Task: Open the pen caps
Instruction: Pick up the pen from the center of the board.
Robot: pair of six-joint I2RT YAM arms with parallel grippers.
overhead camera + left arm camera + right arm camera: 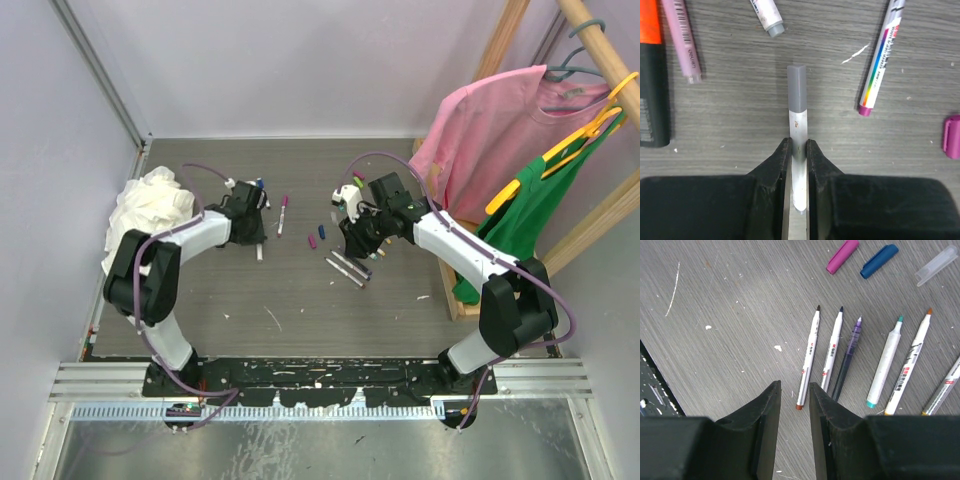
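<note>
My left gripper (798, 142) is shut on a white pen barrel (798, 127) whose grey cap (796, 95) is still on and points away from the fingers, low over the table. My right gripper (794, 385) is open a little and empty, well above a row of uncapped pens (808, 357). Loose caps lie beyond them: a magenta one (842, 256), a blue one (879, 261) and a clear one (937, 265). In the top view the left gripper (250, 232) is left of centre and the right gripper (352, 235) is by the uncapped pens (348, 268).
A pink pen (682, 40), an orange-and-black marker (651, 70), a magenta-ended pen (882, 60) and a magenta cap (952, 136) lie around the left gripper. A white rag (150, 205) sits far left. Pink (490, 120) and green (535, 200) shirts hang at right.
</note>
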